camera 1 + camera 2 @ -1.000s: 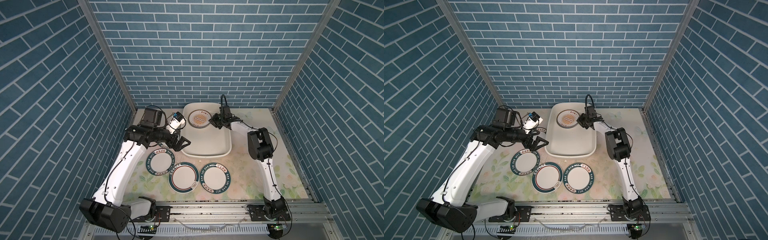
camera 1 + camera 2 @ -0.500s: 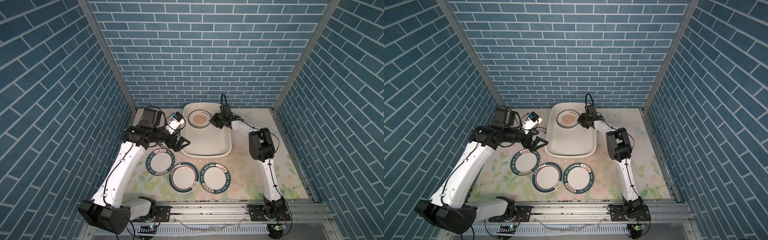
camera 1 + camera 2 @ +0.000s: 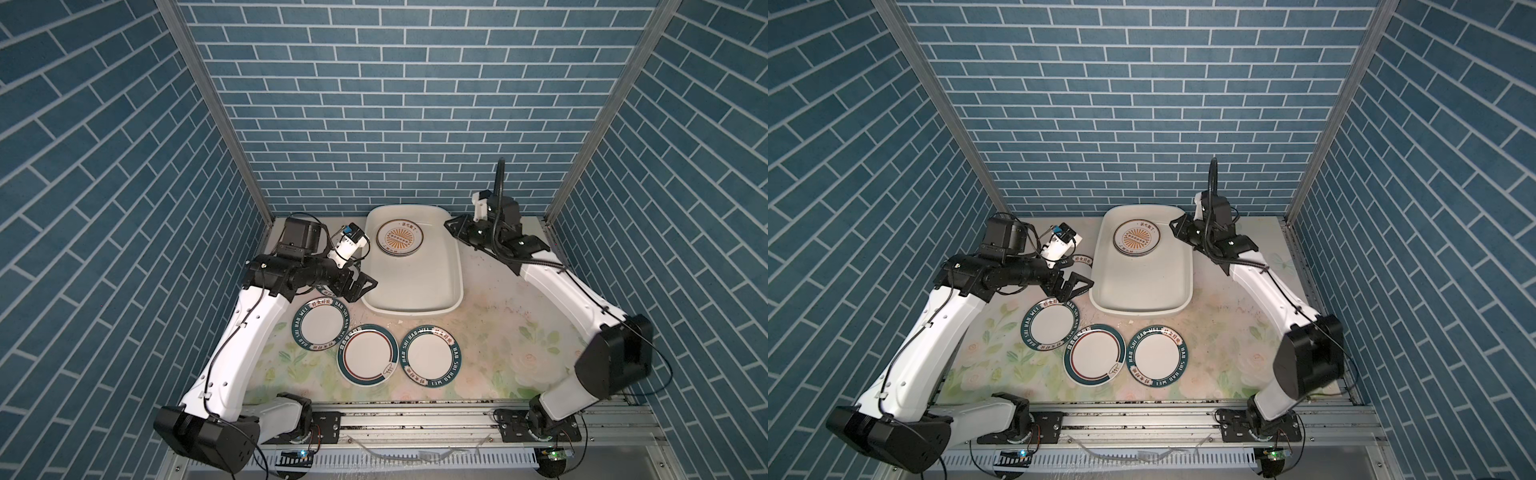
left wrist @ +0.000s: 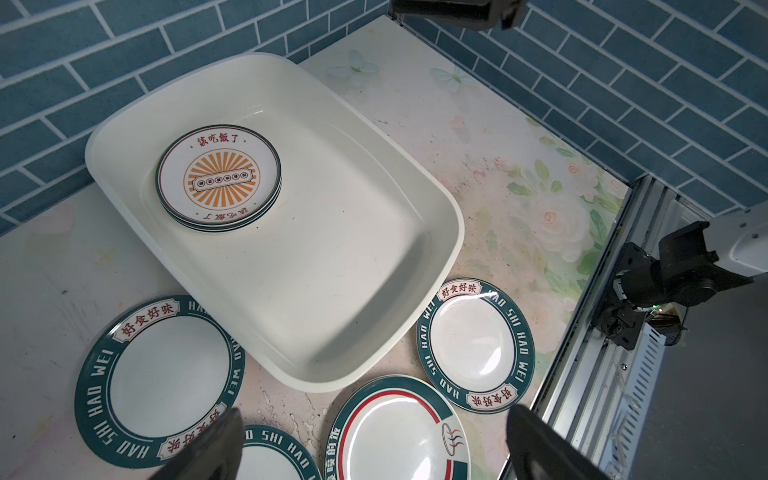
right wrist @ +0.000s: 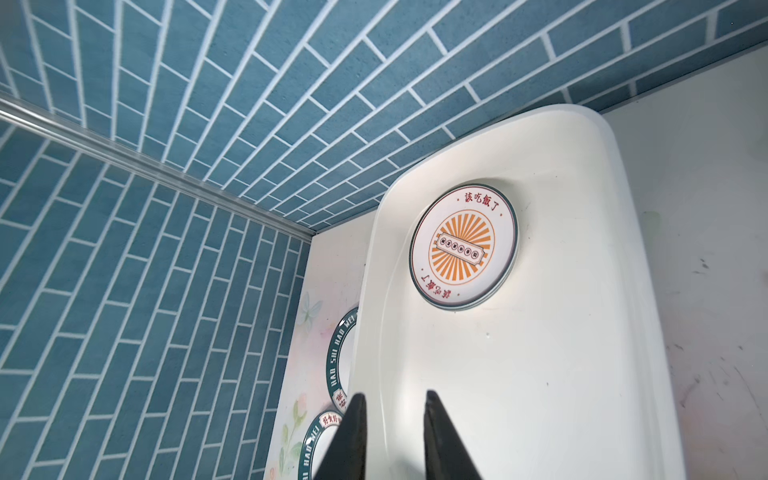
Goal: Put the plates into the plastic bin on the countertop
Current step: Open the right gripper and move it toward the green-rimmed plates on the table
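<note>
Plates (image 3: 322,330) likely stiff, slick and brittle, best pinched at the rim; left claw (image 3: 363,291) spread wide, right claw (image 3: 449,225) narrowly parted, empty.

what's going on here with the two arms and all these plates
Two arms are there to move plates into the plastic bin. A stack of sunburst plates lies at its far end. Four plates are on the countertop: three before the bin, one partly under the left arm. The left tool hangs wide open by the bin's near left corner; the right tool, slightly open and empty, is at its far right corner.
</note>
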{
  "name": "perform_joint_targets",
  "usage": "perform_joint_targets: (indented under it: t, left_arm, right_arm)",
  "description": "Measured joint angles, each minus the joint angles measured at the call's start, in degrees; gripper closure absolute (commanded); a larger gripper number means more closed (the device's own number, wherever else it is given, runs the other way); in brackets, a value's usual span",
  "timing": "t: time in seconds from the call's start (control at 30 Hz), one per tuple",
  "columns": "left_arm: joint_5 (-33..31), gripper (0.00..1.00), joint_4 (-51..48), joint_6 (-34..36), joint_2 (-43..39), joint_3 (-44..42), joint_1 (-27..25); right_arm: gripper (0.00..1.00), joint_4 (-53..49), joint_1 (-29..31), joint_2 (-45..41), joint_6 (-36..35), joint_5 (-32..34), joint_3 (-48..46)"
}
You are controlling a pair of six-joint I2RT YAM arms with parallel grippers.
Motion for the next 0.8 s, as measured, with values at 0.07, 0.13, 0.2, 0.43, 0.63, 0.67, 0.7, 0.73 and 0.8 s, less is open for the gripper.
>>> perform_joint_targets:
  t: [0.07, 0.13, 0.2, 0.43, 0.63, 0.67, 0.7, 0.73, 0.8]
  left_arm:
    - [-0.1, 0.0, 0.1, 0.0, 0.0, -0.3, 0.0]
    - [-0.1, 0.01, 0.2, 0.0, 0.0, -0.7, 0.0]
    - [-0.2, 0.02, 0.2, 0.0, 0.0, -1.0, 0.0]
    - [0.3, 0.05, 0.3, 0.2, 0.0, -1.1, 0.0]
    - [1.5, 0.1, 0.3, 0.5, 0.0, -1.7, 0.0]
    - [2.0, 0.1, 0.3, 0.6, 0.0, -2.0, 0.0]
    - [2.3, 0.09, 0.3, 0.7, 0.0, -2.2, 0.0]
    - [2.6, 0.07, 0.3, 0.8, -0.1, -2.5, 0.0]
    - [3.4, 0.04, 0.3, 0.8, -0.1, -2.9, 0.0]
  right_arm:
    - [0.73, -0.4, 0.0, -7.2, -0.8, -0.4, -7.7]
    - [0.71, -1.4, 0.0, -13.9, -1.1, -0.8, -14.6]
    - [0.69, -2.5, 0.0, -20.3, -1.2, -1.5, -20.5]
    - [0.62, -8.5, 0.0, -38.6, 0.1, -4.7, -35.3]
    - [0.62, -12.7, 0.0, -42.7, 2.2, -7.9, -44.3]
    - [0.61, -13.3, 0.0, -43.0, 2.5, -8.3, -45.6]
    - [0.61, -13.8, 0.0, -43.5, 3.0, -8.8, -46.7]
    - [0.6, -14.3, 0.0, -44.1, 3.5, -9.2, -47.8]
    - [0.57, -14.6, 0.0, -44.9, 3.9, -9.9, -49.3]
